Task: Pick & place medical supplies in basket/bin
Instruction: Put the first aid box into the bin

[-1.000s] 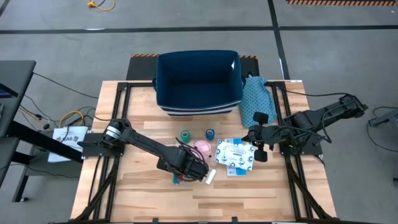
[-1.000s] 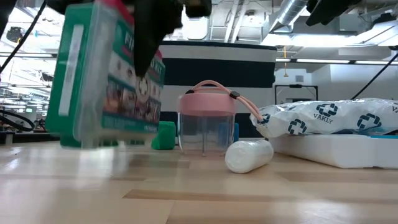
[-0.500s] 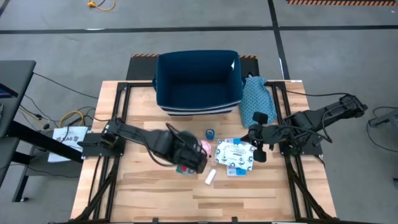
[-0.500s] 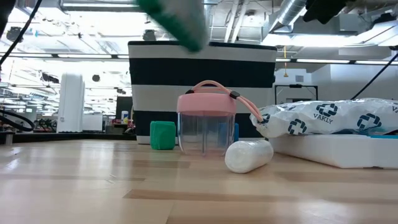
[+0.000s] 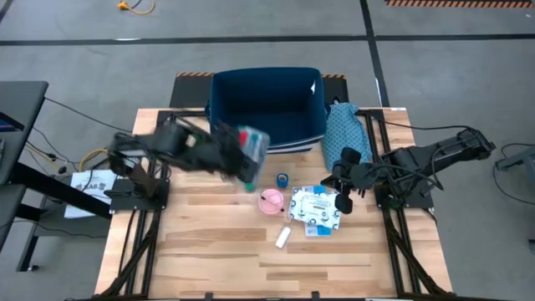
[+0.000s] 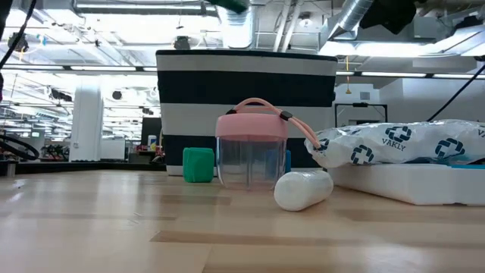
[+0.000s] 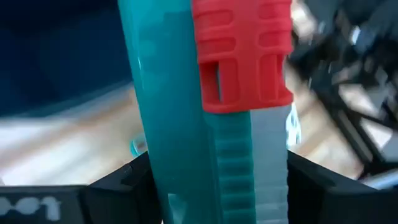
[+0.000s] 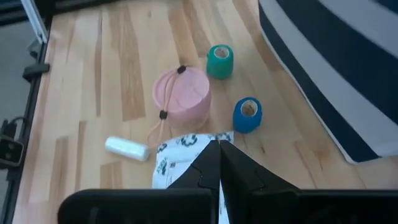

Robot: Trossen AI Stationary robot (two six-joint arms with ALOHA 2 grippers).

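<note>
Pale wooden bench (image 5: 209,242): left pincer (image 5: 238,155) grips the long red-teal plastic pack (image 5: 251,149) just short of the navy fabric bin (image 5: 266,109); right pincer (image 5: 341,188) waits closed.

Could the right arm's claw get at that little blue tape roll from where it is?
Probably yes. The right claw, shut and empty, hovers over the white-blue packets; the blue tape roll stands just beyond them with nothing on top.
</note>
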